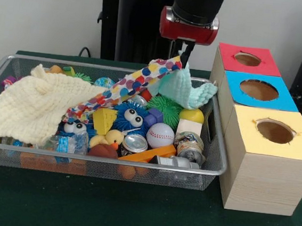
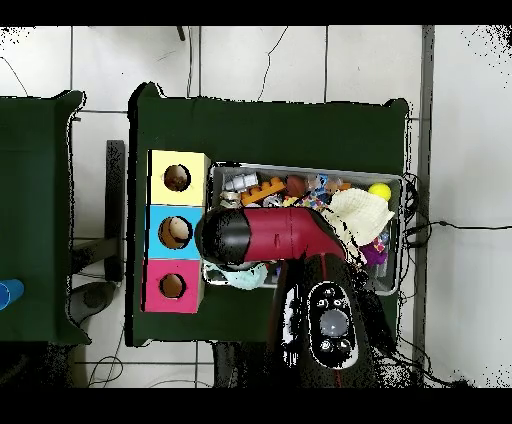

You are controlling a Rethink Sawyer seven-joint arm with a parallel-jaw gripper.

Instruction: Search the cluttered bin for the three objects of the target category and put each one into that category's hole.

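My gripper (image 1: 185,53) hangs over the back right of the wire-mesh bin (image 1: 135,167) and is shut. It pinches the raised end of the white cloth with multicoloured dots (image 1: 138,82), which stretches down left into the clutter. The mint-green waffle-knit cloth (image 1: 188,90) is bunched up at the same fingertips and droops onto the bin's right rim; it also shows in the overhead view (image 2: 245,275). The cream waffle-knit cloth (image 1: 34,104) lies spread over the bin's left part. The yellow-topped box's hole (image 1: 275,131) is the nearest of the three, right of the bin. In the overhead view the arm hides the gripper.
A blue-topped box (image 1: 260,90) and a red-topped box (image 1: 247,59) stand behind the yellow one. The bin holds a fuzzy blue toy with eyes (image 1: 132,116), a baseball (image 1: 160,135), cans (image 1: 135,142), a green spiky ball (image 1: 167,108) and several other toys. The robot pedestal (image 1: 132,26) stands behind the bin.
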